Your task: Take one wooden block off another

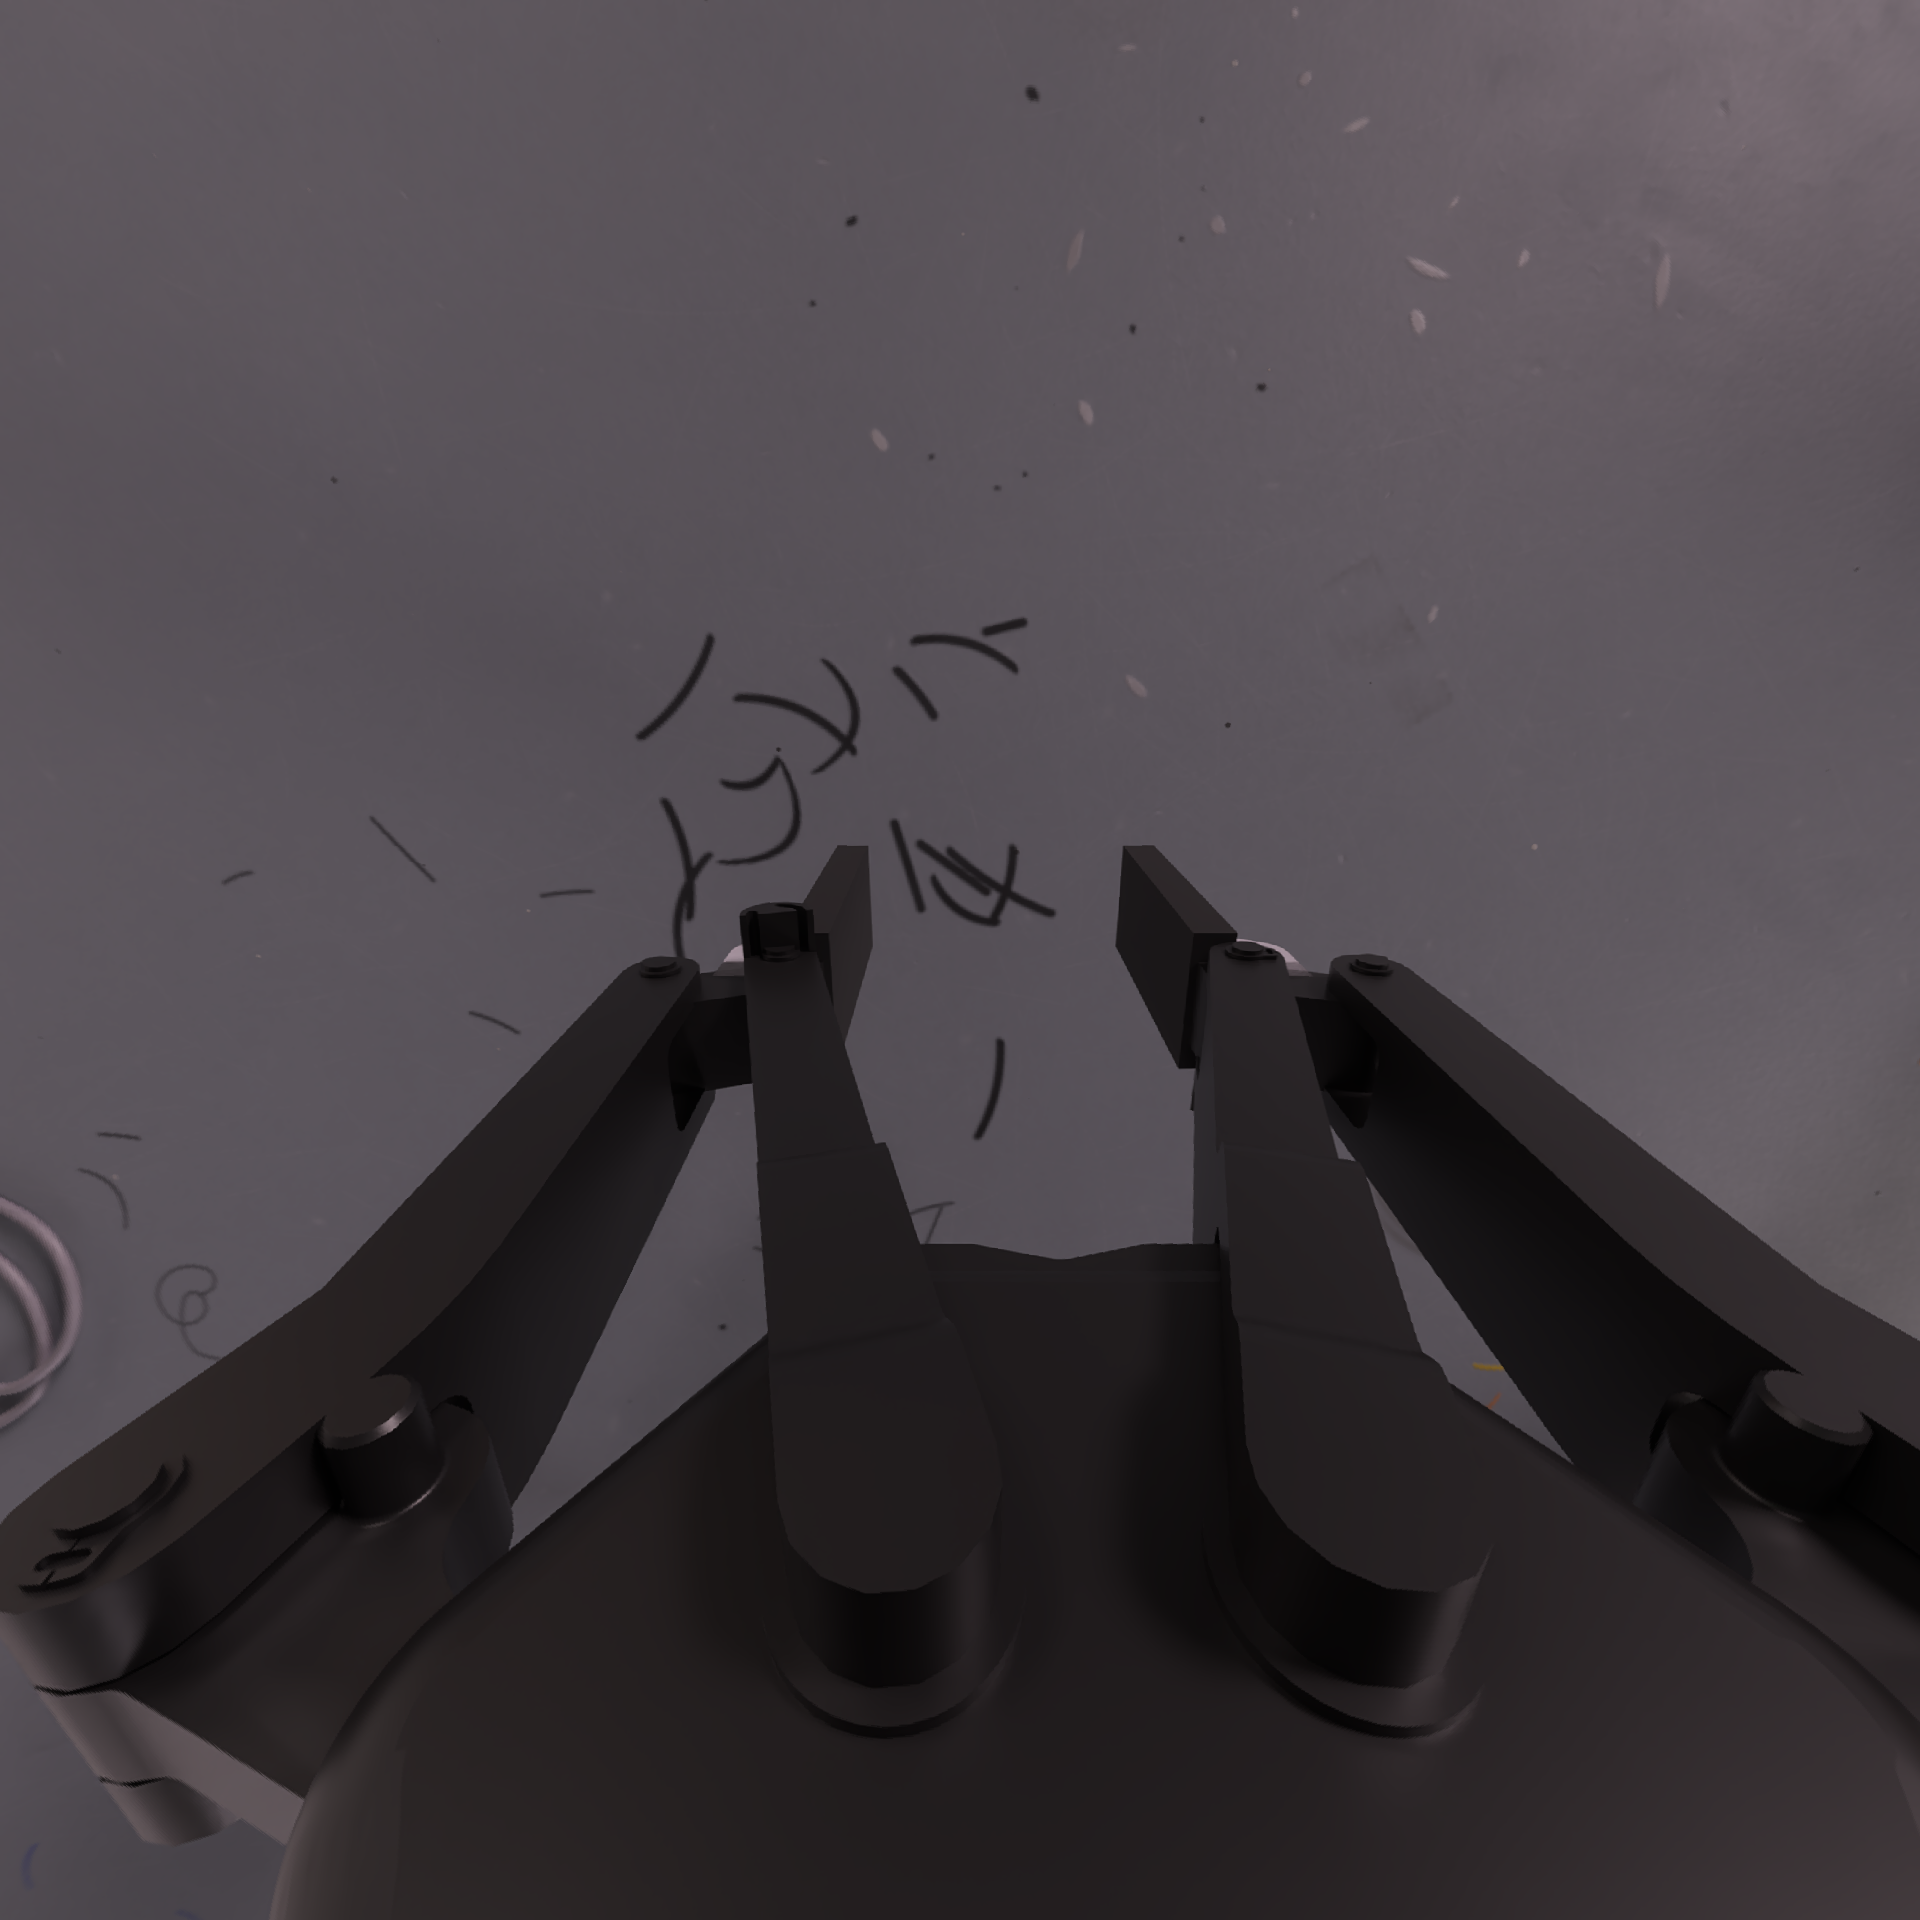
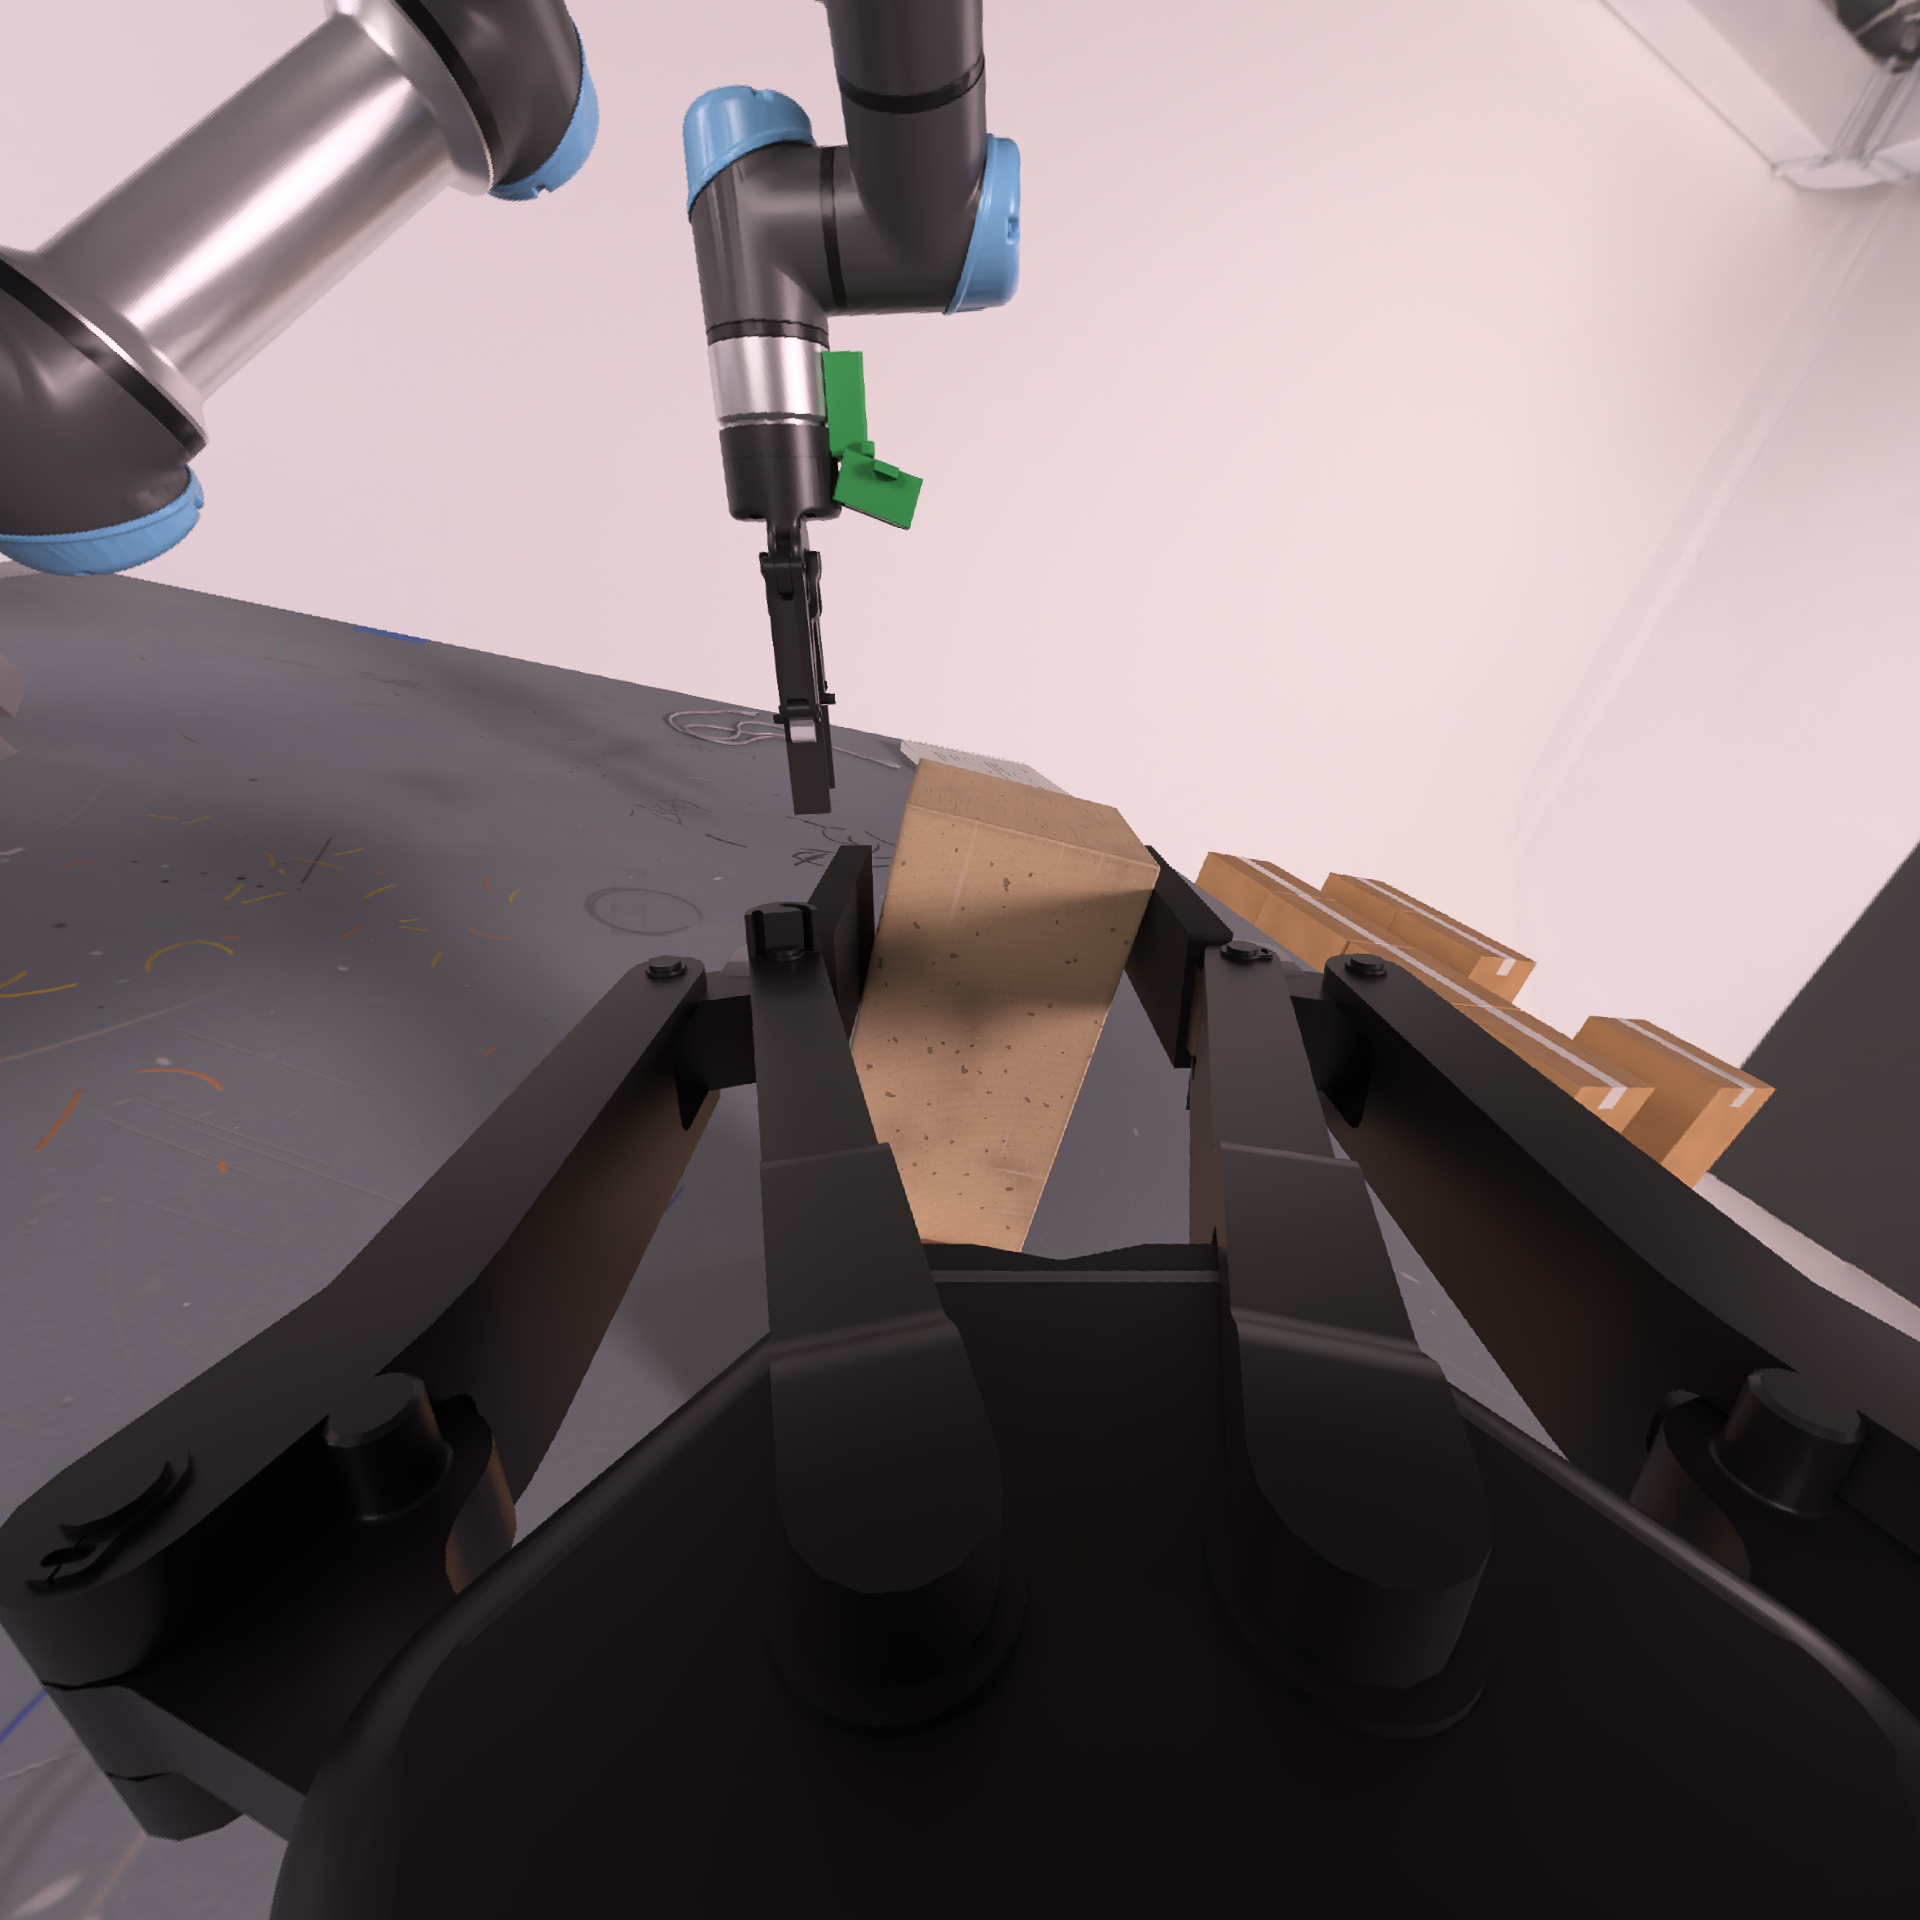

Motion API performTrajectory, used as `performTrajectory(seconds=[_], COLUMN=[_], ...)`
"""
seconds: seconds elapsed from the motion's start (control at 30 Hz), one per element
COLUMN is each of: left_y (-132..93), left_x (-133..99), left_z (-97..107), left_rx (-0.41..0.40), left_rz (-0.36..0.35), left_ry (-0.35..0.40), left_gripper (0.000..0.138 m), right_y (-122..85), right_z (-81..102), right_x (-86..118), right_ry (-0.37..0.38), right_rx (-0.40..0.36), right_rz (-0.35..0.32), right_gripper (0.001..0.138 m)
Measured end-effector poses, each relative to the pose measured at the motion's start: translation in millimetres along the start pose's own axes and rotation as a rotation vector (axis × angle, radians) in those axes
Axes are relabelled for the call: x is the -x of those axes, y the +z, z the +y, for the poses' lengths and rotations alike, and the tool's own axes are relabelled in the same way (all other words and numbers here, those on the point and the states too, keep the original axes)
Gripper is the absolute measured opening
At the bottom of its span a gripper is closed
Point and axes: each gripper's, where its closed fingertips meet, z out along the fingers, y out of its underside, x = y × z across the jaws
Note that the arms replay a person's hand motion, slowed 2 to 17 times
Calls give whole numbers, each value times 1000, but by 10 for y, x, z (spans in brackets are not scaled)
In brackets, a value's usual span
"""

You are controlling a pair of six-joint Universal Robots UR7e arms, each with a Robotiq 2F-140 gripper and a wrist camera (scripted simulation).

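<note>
My right gripper [image 2: 1006,883] is shut on a pale speckled wooden block [image 2: 987,997], with a pad pressed on each side. The block stands tilted between the fingers. The grey table shows through the gaps of the finger linkage below it, mostly hidden, and I cannot tell if the two touch. My left gripper [image 1: 992,873] is open and empty above the bare dark grey table [image 1: 1039,416]. It also shows in the right wrist view [image 2: 808,774], pointing down just left of and behind the block.
Several brown cardboard boxes [image 2: 1455,966] lie in a row beyond the table's far right edge. The table [image 2: 312,935] carries scribbles and scuff marks. A white ring mark [image 1: 31,1309] shows at the left edge.
</note>
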Motion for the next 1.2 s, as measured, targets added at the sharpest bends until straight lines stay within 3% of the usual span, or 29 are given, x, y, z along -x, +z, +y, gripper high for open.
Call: performTrajectory(seconds=[0.2, 0.37, 0.5, 0.6, 0.87, 1.03, 1.2], left_y=[-42, -68, -130, -199, -429, -389, -312], left_x=[153, 307, 447, 424, 53, -84, -124], left_z=[-7, 48, 65, -1, -319, -344, -287], left_rx=[63, 160, 209, 167, -79, -126, -106], left_rz=[-52, -85, -112, -57, 193, 241, 247], left_ry=[79, 144, 155, 103, -111, -233, -342], left_gripper=[50, 50, 51, 51, 53, 56, 67], right_y=[1, 0, -4, -4, 15, 36, 70], right_z=[-1, 2, 6, 10, 27, 33, 26], right_x=[-3, -16, -29, -38, -77, -104, -101], right_ry=[-5, -10, -11, -7, 25, 41, 47], right_rx=[4, 8, 10, 11, 17, 18, 25], right_rz=[12, 23, 30, 33, 42, 47, 40], right_gripper=[62, 62, 62, 62, 63, 62, 62])
